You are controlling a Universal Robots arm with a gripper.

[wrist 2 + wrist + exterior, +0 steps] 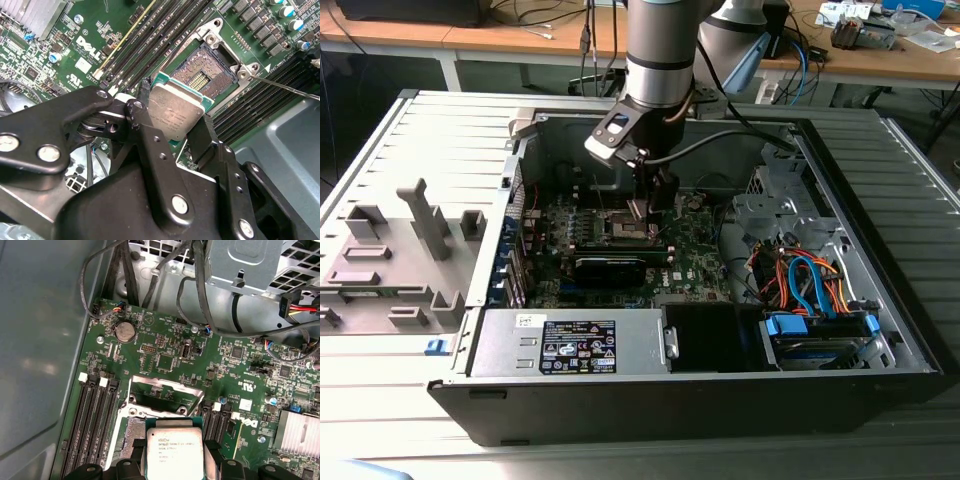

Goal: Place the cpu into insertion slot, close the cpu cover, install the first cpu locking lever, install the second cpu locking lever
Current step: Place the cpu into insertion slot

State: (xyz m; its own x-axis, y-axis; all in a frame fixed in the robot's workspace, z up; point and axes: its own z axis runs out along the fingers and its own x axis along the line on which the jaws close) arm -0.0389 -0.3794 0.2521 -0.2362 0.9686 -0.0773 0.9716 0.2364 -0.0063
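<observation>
1. I work inside an open grey metal computer case (880,300), over its green motherboard (165,347).
2. Long black memory slots (95,415) flank the socket on both sides; black cables (200,295) hang beyond.
3. The thin square silvery cpu cover (165,384) stands tilted up, open.
4. A thin silvery metal rod (285,85) sticks out from one socket corner.
5. My black two-fingered gripper (172,120) clamps the cpu (175,110), a small flat square chip with a silvery-grey top and green rim, by opposite edges.
6. It hangs tilted just over the insertion slot (202,75), a square socket with its dark pin field exposed; whether they touch I cannot tell.
</observation>
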